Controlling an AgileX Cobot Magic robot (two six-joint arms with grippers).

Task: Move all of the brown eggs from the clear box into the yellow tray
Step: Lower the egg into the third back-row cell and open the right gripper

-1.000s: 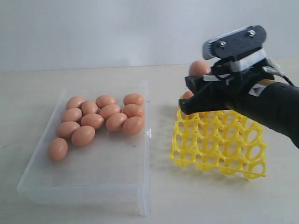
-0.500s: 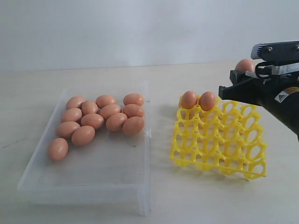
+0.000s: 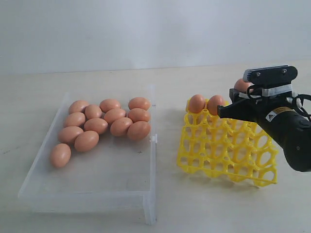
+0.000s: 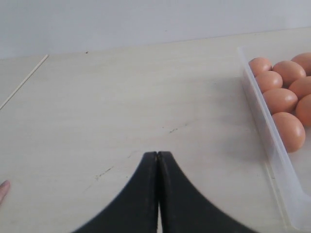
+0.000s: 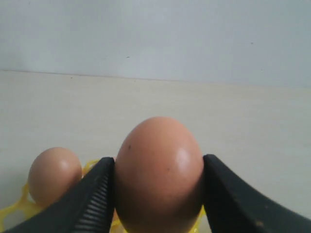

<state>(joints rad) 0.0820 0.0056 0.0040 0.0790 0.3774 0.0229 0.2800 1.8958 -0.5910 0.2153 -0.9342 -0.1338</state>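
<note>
The left end effector [image 4: 157,155] hangs over bare desk [image 3: 204,208] with its two black fingers pressed together and nothing between them. The left wall of the clear box [image 3: 87,194] is close beside it.

The clear box lies on the left part of the desk. The brown eggs [image 3: 114,115] in it lie on their sides, bunched against one another in the far half. One egg lies a little apart, nearer the front by the left wall. The near half of the box floor is bare. A small latch tab [image 3: 155,139] sticks out from the box's right wall, towards the tray.

Right of the box, with a strip of desk between them, stands the yellow tray [image 3: 228,160]. Two eggs sit upright side by side in the far row: one in the far left corner cup [image 3: 197,103], the other in the cup next to it [image 3: 215,104]. The other cups in sight hold nothing.

The right end effector [image 5: 159,167] grips one brown egg [image 3: 240,86] between its ribbed black fingers, blunt end up. It holds the egg raised near the tray's far edge, to the right of the two seated eggs. Whether the egg touches the tray cannot be told.
</note>
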